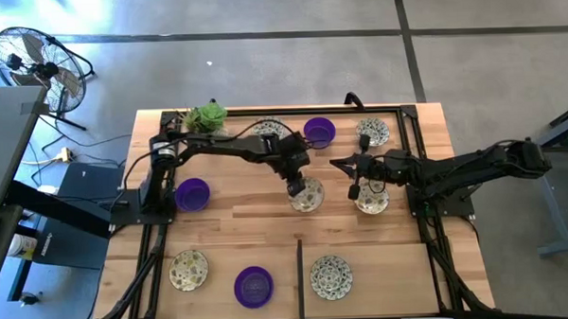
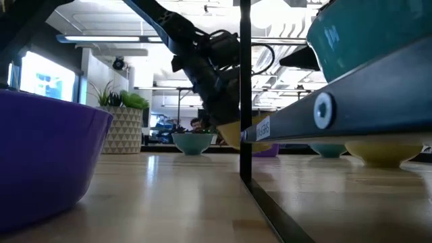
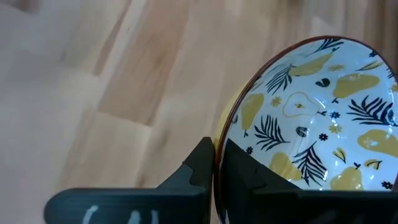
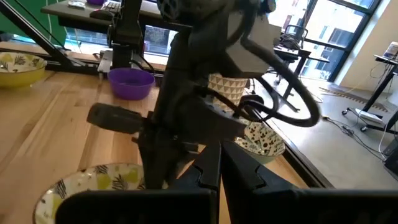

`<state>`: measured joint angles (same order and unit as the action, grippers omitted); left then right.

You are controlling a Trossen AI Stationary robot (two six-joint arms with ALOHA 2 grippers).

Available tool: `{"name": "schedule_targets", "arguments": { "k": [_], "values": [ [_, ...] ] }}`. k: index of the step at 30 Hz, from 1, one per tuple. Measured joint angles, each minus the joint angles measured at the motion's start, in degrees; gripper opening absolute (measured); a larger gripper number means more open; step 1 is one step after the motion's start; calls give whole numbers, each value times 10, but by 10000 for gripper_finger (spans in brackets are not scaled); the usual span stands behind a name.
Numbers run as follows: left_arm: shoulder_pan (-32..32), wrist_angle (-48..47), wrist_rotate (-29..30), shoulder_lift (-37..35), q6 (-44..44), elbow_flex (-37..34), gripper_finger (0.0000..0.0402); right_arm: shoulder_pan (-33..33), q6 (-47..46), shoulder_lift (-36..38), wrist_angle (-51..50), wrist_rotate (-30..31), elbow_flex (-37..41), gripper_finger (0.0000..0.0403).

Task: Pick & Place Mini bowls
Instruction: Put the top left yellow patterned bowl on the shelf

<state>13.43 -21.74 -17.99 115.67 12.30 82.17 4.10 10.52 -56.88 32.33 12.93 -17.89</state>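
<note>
My left gripper (image 1: 297, 185) reaches out over the table's middle, shut on a patterned mini bowl (image 1: 307, 197), white inside with yellow pears and dark leaves (image 3: 311, 118), yellow outside (image 2: 228, 133). My right gripper (image 1: 339, 164) hovers shut and nearly level just right of it (image 4: 214, 168), holding nothing; another patterned bowl (image 1: 372, 200) rests on its base on the table below that arm. Purple bowls (image 1: 319, 132) (image 1: 192, 194) (image 1: 253, 286) and patterned bowls (image 1: 269, 132) (image 1: 372, 133) (image 1: 188, 269) (image 1: 331, 276) stand on the wood. My left gripper pinches the bowl's rim (image 3: 217, 158) with one finger inside the bowl and one outside. The fingers slant down at it from the table's left side. The bowl hangs tilted below the fingers, and in the low view it looks clear of the table.
A pale pot with a green plant (image 1: 207, 117) stands at the far left corner. A thin black bar (image 1: 299, 273) runs from the near edge toward the middle, showing as a post (image 2: 244, 88) in the low view. Bare wood lies between the middle and near rows of bowls.
</note>
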Motion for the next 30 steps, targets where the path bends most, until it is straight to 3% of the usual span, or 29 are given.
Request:
{"name": "schedule_targets", "arguments": {
  "k": [6,15,18,22,25,30],
  "values": [
    [0,-8,9,8,9,-3,19,0,-14,0,0,0,0,0],
    [4,-45,-13,-19,-29,-2,116,0,-42,0,-3,-26,0,0],
    [-1,-89,18,-41,-72,-4,130,0,-59,0,-5,-6,0,0],
    [-12,-52,70,-103,-91,-62,109,-1,-67,0,-6,10,0,0],
    [-11,41,58,-166,-72,-158,70,-9,-66,0,-17,15,-3,0],
    [-11,261,69,-263,-28,-327,7,-28,-66,-5,-157,48,-67,0]
  ]
}}
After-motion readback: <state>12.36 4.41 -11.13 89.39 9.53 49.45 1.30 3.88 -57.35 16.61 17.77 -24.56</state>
